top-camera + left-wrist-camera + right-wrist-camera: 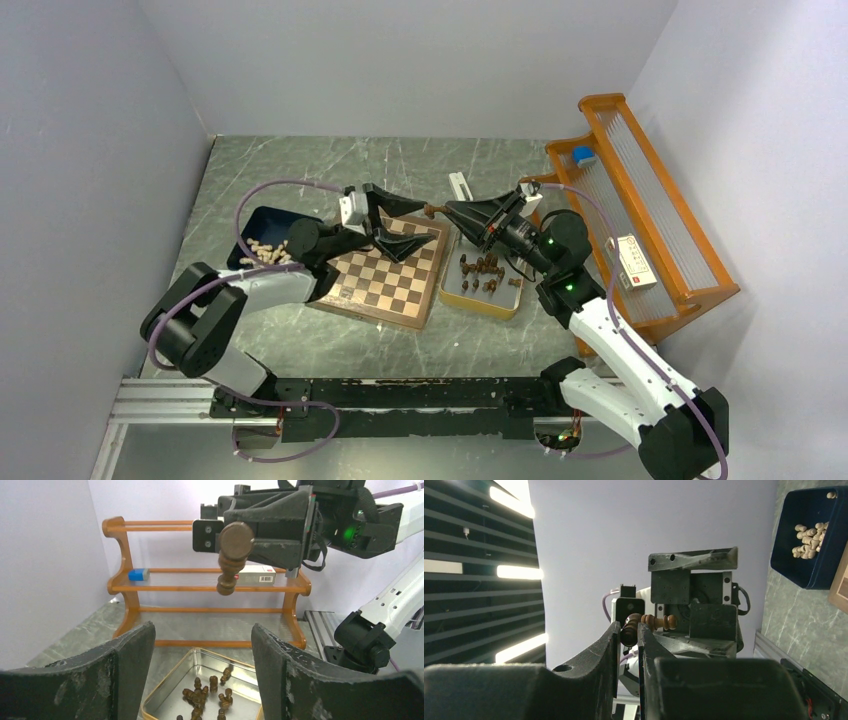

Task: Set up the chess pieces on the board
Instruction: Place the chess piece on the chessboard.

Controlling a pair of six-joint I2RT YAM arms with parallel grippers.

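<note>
My right gripper (446,211) is shut on the base of a dark brown chess piece (433,210), holding it sideways in the air above the gap between the board (385,280) and the tray. In the left wrist view the piece (231,555) hangs from the right gripper (237,536), above and beyond my fingers. My left gripper (427,222) stands open just left of the piece, over the board's far right corner, not touching it. Its fingers (132,665) have nothing between them. In the right wrist view the piece (651,622) sticks out of the right gripper (628,630).
A yellow-rimmed tray (449,292) right of the board holds several dark pieces (482,268). A dark blue bin (262,225) with light pieces (265,252) sits left of the board. An orange wooden rack (640,210) stands along the right wall.
</note>
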